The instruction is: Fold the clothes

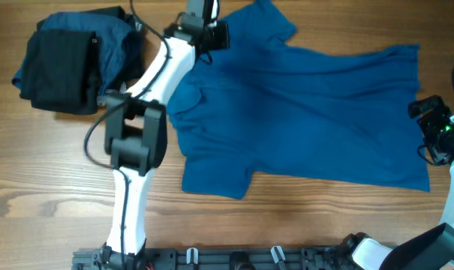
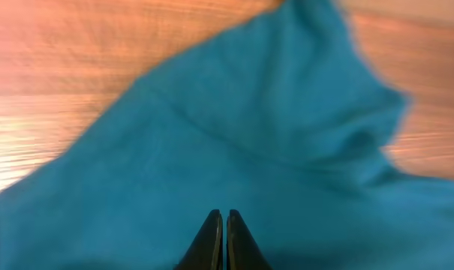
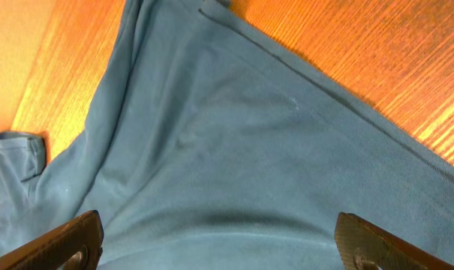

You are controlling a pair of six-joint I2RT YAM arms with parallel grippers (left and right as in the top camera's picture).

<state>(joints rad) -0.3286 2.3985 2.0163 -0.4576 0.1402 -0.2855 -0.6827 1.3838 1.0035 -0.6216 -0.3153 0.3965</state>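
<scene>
Soft, wrinkled blue polo shirt [image 1: 309, 112] is sprawling across a wood-grain table [image 1: 46, 180]; left gripper [image 2: 224, 221] is sitting closed, blurred, while right gripper [image 3: 219, 225] is gaping wide, fingertips cropped.

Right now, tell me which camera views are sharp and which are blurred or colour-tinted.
Overhead: sharp and evenly lit, the polo shirt a true blue. Left wrist: blurred throughout, the shirt tinted teal, the table washed pinkish. Right wrist: crisp, the shirt's hem stitching readable, the table oversaturated orange.
</scene>
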